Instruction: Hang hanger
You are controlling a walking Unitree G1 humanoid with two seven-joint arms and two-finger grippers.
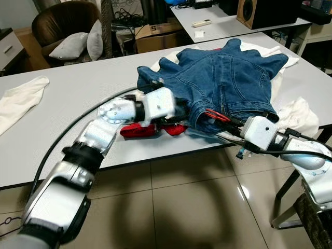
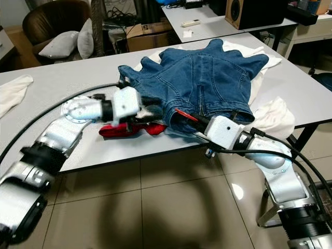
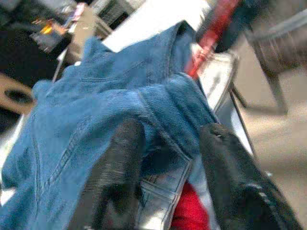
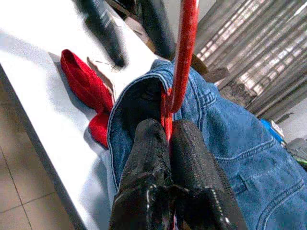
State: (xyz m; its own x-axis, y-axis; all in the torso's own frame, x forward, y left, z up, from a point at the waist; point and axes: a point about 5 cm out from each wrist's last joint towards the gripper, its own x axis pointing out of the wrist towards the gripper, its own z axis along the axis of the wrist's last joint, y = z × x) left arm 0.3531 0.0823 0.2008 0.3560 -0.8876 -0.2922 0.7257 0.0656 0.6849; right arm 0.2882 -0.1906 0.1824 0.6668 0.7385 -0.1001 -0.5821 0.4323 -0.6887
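Blue jeans (image 1: 223,72) lie spread on the white table (image 1: 78,88), waistband toward the near edge. My right gripper (image 4: 168,125) is shut on a thin red hanger (image 4: 184,52), whose wire pokes into the waistband opening (image 1: 215,115). My left gripper (image 3: 170,132) is open, its two black fingers (image 3: 122,158) just short of the denim waistband on the left side (image 1: 181,111). A red cloth (image 1: 140,129) lies on the table under the left gripper and beside the jeans.
White garments (image 1: 298,116) lie under and to the right of the jeans. Another white cloth (image 1: 21,98) rests at the table's left. The near table edge (image 1: 155,155) drops to tiled floor. A brown armchair (image 1: 62,23) and a second table with a speaker (image 1: 254,13) stand behind.
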